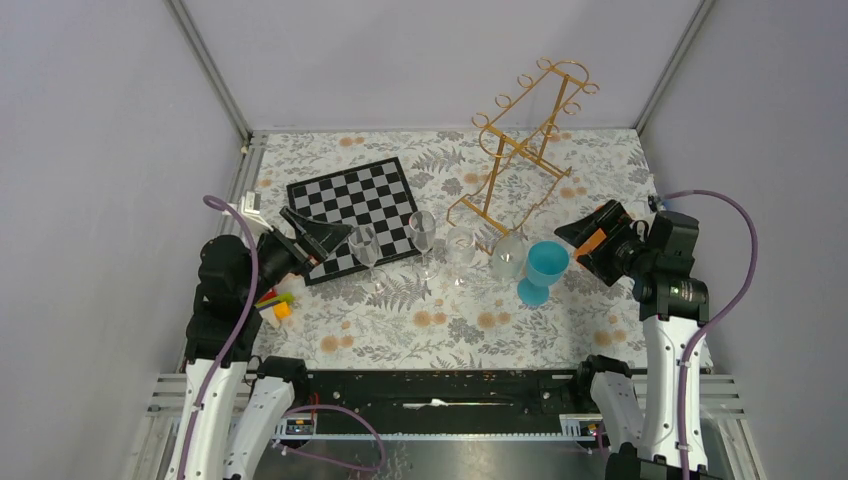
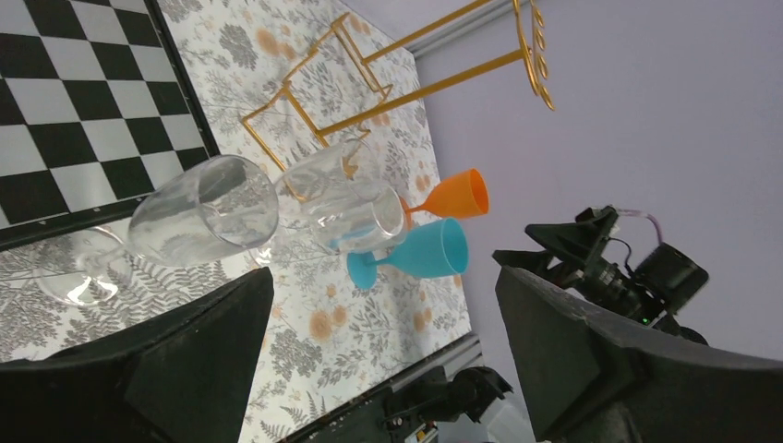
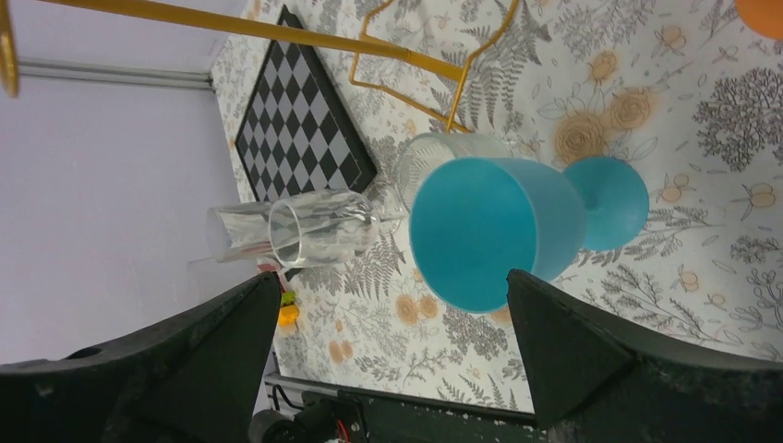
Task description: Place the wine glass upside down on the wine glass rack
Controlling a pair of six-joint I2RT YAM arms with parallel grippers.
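Observation:
Several clear wine glasses stand in a row mid-table, the leftmost (image 1: 363, 245) by the chessboard corner and the rightmost (image 1: 508, 255) at the foot of the gold wine glass rack (image 1: 520, 150). No glass hangs on the rack's rails (image 2: 434, 83). My left gripper (image 1: 325, 238) is open and empty, just left of the row, and faces the nearest clear glass (image 2: 208, 212). My right gripper (image 1: 578, 232) is open and empty, just right of a blue goblet (image 1: 545, 268), which fills the space ahead of its fingers (image 3: 489, 231).
A black-and-white chessboard (image 1: 360, 205) lies at the back left under the left gripper. An orange goblet (image 2: 457, 196) stands beyond the blue one, close to the right gripper. Small coloured blocks (image 1: 278, 303) sit by the left arm. Frame posts and walls close in the table.

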